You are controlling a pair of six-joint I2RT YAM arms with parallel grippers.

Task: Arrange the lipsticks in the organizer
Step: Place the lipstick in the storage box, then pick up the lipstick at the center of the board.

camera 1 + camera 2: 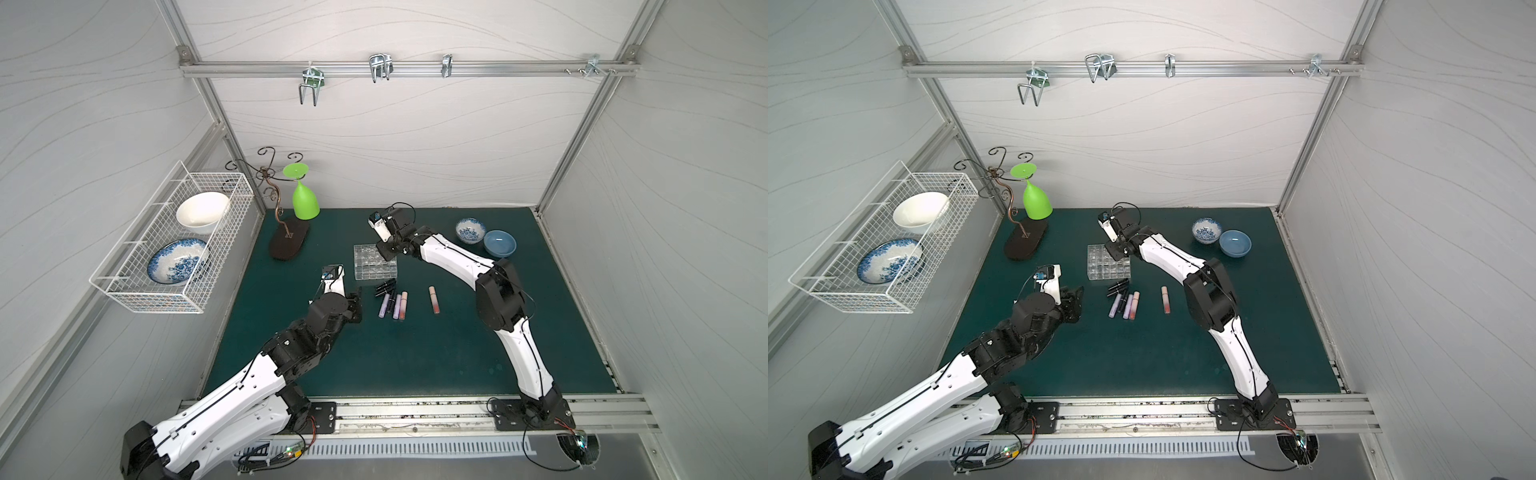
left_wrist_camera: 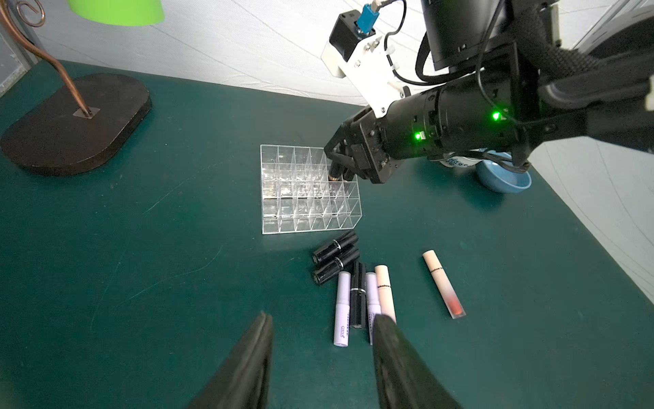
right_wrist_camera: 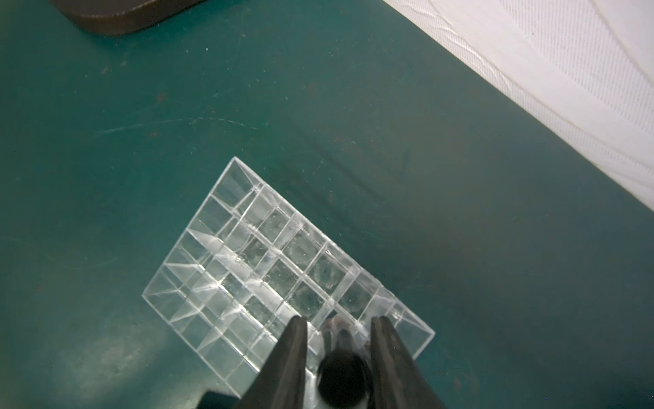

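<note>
- The surface is a dark green mat (image 1: 415, 353). Around it we see white panel walls and an aluminium frame, with a rail of metal hooks (image 1: 380, 68) high on the back wall.
- The organizer (image 1: 368, 272) stands on the mat, nearer to the back wall than to the arm bases.
- Well to one side of the organizer, a white wire basket (image 1: 145, 297) hangs on the wall. Between the basket and the organizer stands a curly metal stand (image 1: 289, 243), and a green glass (image 1: 305, 199) hangs on it upside down. Two small bowls (image 1: 500, 243) sit on the other side of the organizer.
- The right gripper (image 3: 338, 318) points down over the organizer's edge. Its jaws are parted a little, and a black lipstick (image 3: 341, 380) stands between them in an edge cell. We see a narrow gap on each side of the tube, so it looks unclamped.
- The left gripper (image 2: 320, 318) hangs over the mat on the organizer's base-facing side. Its jaws are moderately open, with nothing between them.
- The loose lipsticks (image 2: 357, 294) lie flat just beside the organizer, on that same side: three black, two lilac and one pink, close together. A single pink lipstick (image 2: 444, 283) lies apart from them.
</note>
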